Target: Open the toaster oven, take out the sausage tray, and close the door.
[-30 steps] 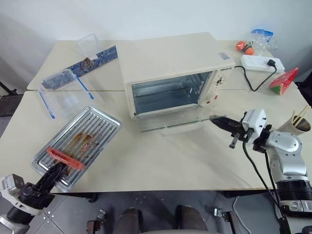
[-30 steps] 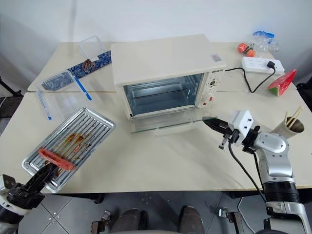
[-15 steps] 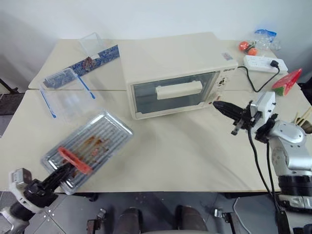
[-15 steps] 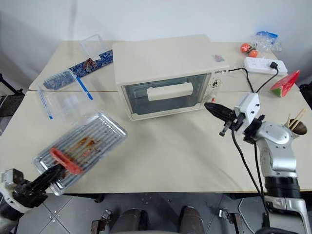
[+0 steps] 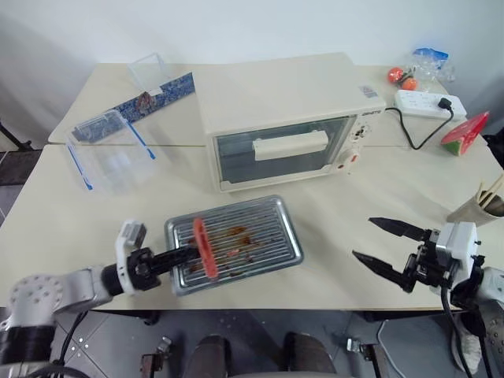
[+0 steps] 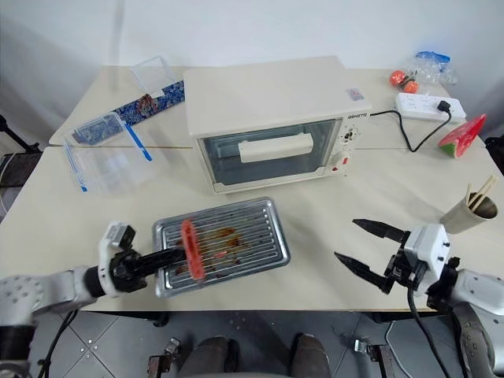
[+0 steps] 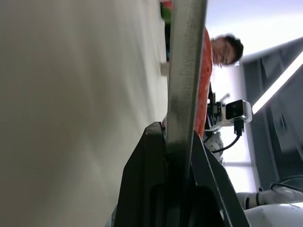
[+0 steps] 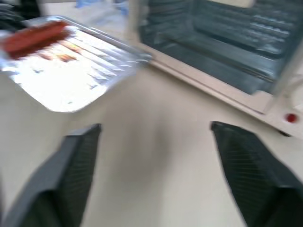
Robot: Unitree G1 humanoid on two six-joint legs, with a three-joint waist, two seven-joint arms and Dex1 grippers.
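We hold the rectangular ridged silver sausage tray by its short edge in our left gripper, whose black fingers are pinched narrowly onto the rim; the red-orange sausage lies across the tray just beyond those fingertips. The tray sits out in front of the cream-white boxy toaster oven, well clear of it. The oven's glass-paned door with its cream bar handle stands closed. Our right gripper hangs empty with its fingers spread wide, the oven ahead of it. We judge all three steps done; only releasing the tray appears left.
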